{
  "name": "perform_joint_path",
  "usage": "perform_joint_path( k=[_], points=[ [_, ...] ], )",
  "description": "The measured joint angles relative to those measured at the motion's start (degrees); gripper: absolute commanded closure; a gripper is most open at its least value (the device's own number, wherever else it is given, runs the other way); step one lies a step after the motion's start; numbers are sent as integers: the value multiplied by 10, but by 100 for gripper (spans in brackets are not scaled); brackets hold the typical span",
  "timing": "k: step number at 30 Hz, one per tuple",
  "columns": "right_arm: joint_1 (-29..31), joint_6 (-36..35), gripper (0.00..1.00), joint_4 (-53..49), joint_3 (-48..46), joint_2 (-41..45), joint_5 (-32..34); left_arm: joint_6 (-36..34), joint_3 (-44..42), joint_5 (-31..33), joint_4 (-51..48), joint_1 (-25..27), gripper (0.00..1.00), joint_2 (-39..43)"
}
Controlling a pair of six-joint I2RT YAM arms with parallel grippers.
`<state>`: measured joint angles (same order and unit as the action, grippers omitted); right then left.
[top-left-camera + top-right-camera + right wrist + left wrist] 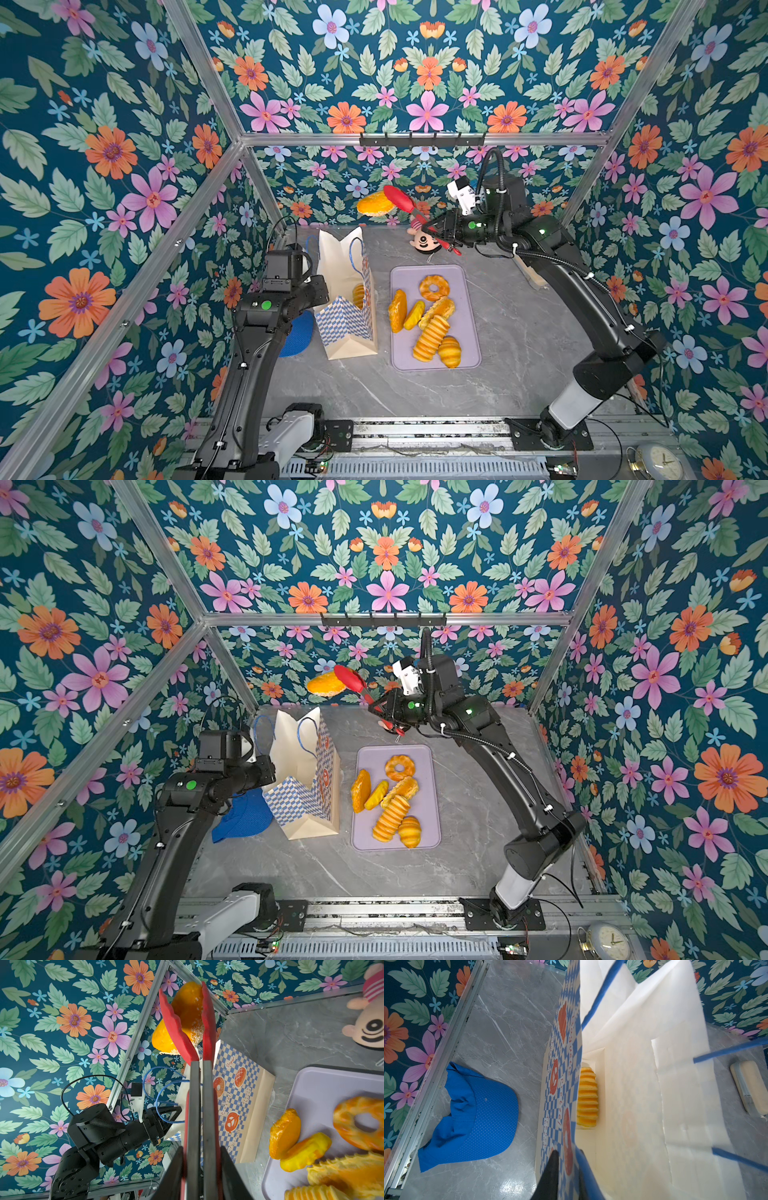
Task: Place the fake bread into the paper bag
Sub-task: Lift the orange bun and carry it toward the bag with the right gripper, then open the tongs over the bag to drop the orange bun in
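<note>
Above the worktop (pixel 519 332), transfer under way: right fingers (pixel 230 1176) clamp red tongs (pixel 401 199) gripping one bread piece (pixel 372 203), left fingers (pixel 550 1178) pinch the paper bag (pixel 345 266) rim; next, probably: centre over mouth, lower, release.

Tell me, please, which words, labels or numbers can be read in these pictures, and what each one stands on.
"Bagel": checkered side of the paper bag, right wrist view.
"Pretzel": same side of the bag.
"french bread": same side.
"Croissant": same side, lower down.
"Baguette": apparently, on the bag's other checkered side, left wrist view; partly blurred.
Clock: dial numerals too small to read.
</note>
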<state>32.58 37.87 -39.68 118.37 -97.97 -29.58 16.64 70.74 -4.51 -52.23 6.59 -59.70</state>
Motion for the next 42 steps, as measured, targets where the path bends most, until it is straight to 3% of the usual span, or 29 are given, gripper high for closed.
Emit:
perform_joint_path(
  k=[18, 42],
  points=[
    [51, -97, 74, -148, 282, -202, 2, 9, -3, 0, 2, 0, 82, 4],
    [86, -226, 66, -228, 299, -221, 47, 10, -6, 0, 2, 0, 82, 4]
  ],
)
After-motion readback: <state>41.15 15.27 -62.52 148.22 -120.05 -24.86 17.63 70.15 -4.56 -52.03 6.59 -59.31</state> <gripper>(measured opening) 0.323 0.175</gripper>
